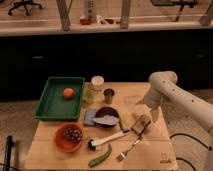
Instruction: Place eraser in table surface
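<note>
The light tan wooden table surface (131, 95) fills the lower middle of the camera view, with a small dark logo mark (165, 161) in its near right corner. My white arm (165, 92) comes in from the right and bends down over the table. My gripper (146, 111) hangs low over the right middle of the tabletop, just right of a dark bowl (107, 116). A small tan-and-dark shape sits at the gripper's tip; I cannot tell whether it is the eraser or part of the gripper. No eraser shows clearly elsewhere.
A green plastic tray (55, 102) with an orange ball (68, 92) lies at the back left. A jar (97, 82), a metal cup (109, 95), a blue cloth (90, 117), an orange bowl (68, 137), a white-handled brush (107, 139), a green vegetable (101, 156) and a fork (131, 147) lie around.
</note>
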Robot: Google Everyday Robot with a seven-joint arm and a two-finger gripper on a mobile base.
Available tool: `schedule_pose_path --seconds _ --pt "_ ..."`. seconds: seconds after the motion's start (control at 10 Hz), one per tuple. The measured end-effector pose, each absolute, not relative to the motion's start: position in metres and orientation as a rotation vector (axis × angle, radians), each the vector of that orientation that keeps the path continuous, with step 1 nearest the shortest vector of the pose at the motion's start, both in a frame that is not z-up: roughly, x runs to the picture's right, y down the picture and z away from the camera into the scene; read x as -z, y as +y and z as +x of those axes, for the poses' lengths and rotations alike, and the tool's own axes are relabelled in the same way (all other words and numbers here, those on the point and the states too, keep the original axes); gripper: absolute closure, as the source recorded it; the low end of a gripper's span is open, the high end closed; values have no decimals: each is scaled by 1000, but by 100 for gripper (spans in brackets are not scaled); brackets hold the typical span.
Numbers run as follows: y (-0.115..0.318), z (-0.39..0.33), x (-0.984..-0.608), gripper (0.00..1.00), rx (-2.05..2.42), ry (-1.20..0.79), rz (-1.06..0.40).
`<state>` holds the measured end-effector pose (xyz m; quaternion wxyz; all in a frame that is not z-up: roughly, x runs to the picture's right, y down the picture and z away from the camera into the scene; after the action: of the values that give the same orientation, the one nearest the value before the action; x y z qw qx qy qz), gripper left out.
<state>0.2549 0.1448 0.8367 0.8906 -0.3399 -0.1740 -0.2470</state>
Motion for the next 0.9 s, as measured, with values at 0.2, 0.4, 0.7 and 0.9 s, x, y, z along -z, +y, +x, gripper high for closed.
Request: schedule_pose_path --seconds 0.2,0.4,0.7,0.9 --pt "137 262 -835 20 504 -347 -686" --pt "130 266 -833 20 499 -339 -667" --pt "129 268 -833 20 497 -336 -661" --pt "128 267 -833 20 498 -337 -661"
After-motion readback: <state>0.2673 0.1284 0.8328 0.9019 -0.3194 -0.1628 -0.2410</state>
